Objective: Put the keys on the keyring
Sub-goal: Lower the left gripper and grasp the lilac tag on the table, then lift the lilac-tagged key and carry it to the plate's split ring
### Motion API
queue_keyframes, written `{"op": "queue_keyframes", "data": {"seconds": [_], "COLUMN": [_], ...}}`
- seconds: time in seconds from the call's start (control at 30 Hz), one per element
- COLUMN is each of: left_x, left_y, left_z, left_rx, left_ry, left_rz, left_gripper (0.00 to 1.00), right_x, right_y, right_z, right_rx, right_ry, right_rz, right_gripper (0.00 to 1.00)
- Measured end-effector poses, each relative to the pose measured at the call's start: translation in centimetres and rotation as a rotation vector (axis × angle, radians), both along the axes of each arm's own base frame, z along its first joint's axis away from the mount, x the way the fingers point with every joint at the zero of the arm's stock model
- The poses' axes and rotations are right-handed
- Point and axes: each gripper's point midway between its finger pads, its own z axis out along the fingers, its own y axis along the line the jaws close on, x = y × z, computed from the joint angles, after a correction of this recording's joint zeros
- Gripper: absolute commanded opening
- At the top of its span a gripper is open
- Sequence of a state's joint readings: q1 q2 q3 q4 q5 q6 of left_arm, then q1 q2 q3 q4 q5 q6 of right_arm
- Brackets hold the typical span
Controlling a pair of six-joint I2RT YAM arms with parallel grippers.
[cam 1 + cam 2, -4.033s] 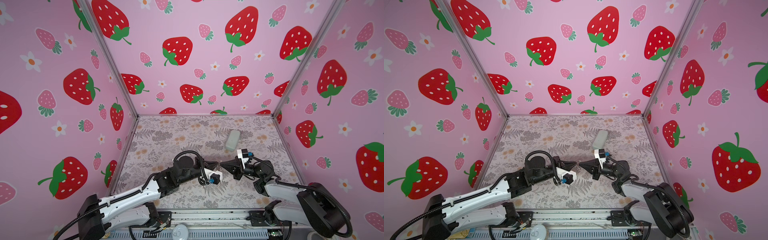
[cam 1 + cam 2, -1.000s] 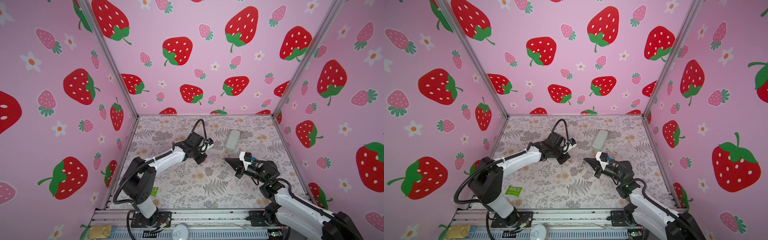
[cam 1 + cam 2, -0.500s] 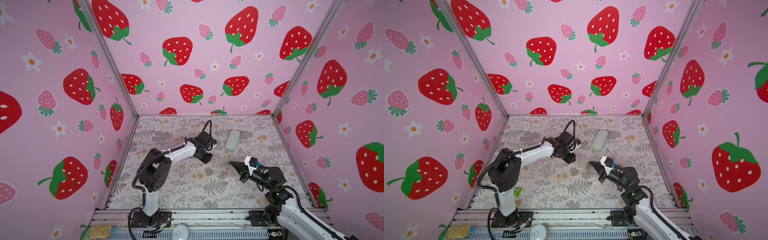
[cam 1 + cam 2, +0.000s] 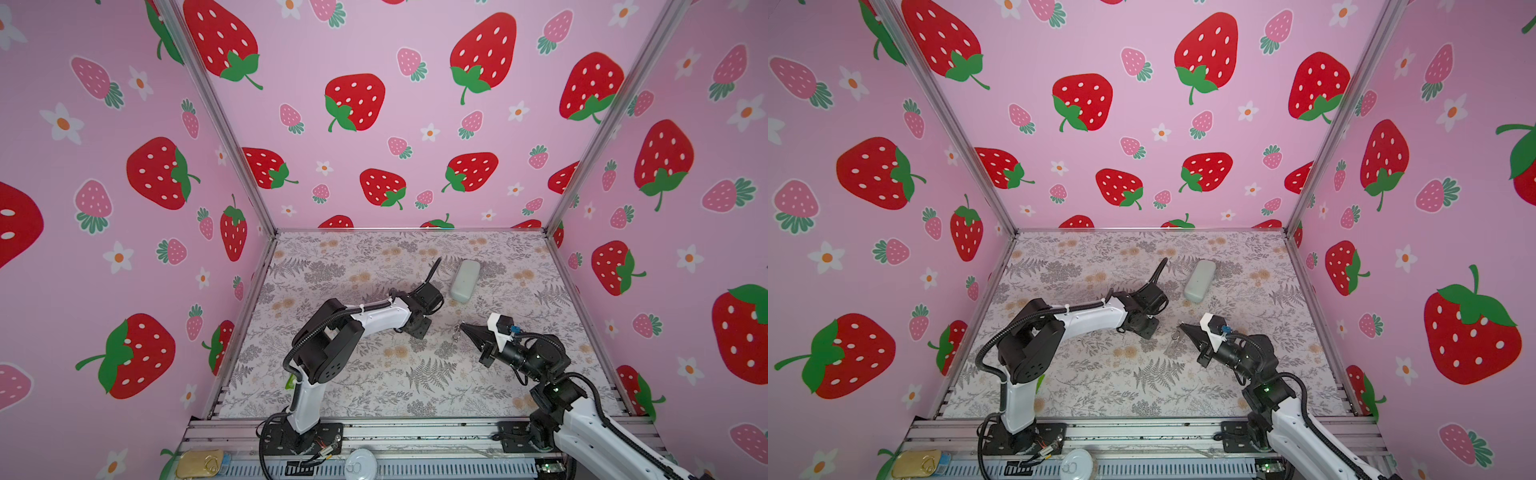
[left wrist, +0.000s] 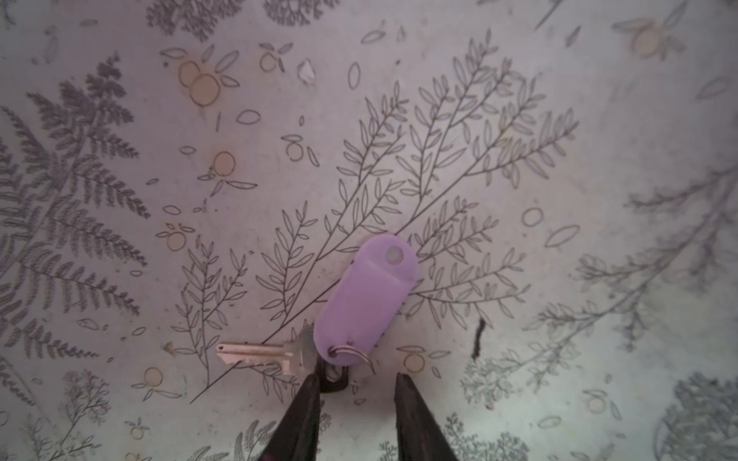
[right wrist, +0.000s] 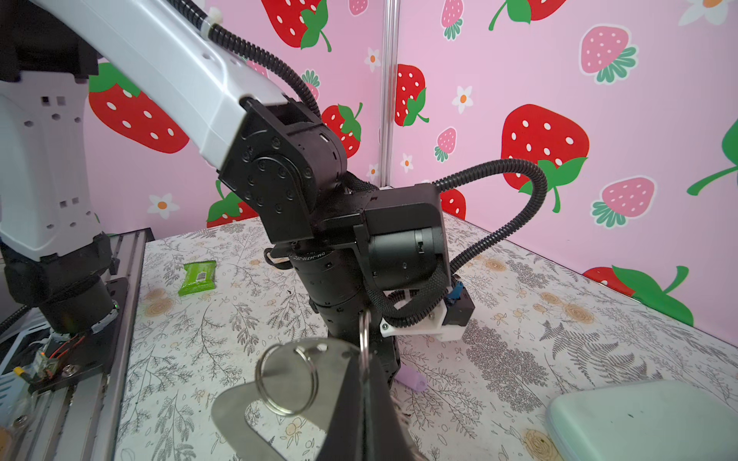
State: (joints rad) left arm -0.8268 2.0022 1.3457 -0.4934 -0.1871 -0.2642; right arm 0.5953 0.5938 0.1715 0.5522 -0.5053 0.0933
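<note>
Here, floral tabletop [image 4: 374,386], strawberry-print walls [image 4: 415,50], left gripper [image 5: 357,379] released, right gripper [image 6: 361,361] pinching keyring [image 6: 229,411].

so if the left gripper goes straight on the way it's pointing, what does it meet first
The ring end of the keys, lying on the table: the open left gripper points down at it, jaws either side. Depth is unclear.

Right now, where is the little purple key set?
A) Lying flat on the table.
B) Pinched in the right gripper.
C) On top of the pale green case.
A: the keys lie flat on the table, just beyond the open left gripper.
</note>
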Motion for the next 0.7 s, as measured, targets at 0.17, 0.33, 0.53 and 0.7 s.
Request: {"op": "queue_keyframes", "data": {"seconds": [0.17,0.33,0.53,0.7], "left_x": [0.4,0.5,0.6,0.6], "left_y": [-0.1,-0.6,-1.0,-0.9], "left_z": [0.1,0.3,0.4,0.1], "left_rx": [-0.006,-0.024,-0.036,-0.031], "left_ry": [-0.017,-0.030,-0.039,-0.035], "left_rz": [0.018,0.020,0.021,0.026], "left_gripper": [0.32,0.31,0.31,0.26], "right_x": [0.1,0.1,0.3,0.3], "right_y": [0.0,0.1,0.2,0.2], "right_z": [-0.2,-0.5,-0.9,-0.9], "right_rx": [-0.008,-0.016,-0.029,-0.031], "right_ry": [-0.002,0.003,0.012,0.009], "right_rz": [0.000,0.000,0.001,0.001], "right_gripper": [0.00,0.00,0.00,0.00]}}
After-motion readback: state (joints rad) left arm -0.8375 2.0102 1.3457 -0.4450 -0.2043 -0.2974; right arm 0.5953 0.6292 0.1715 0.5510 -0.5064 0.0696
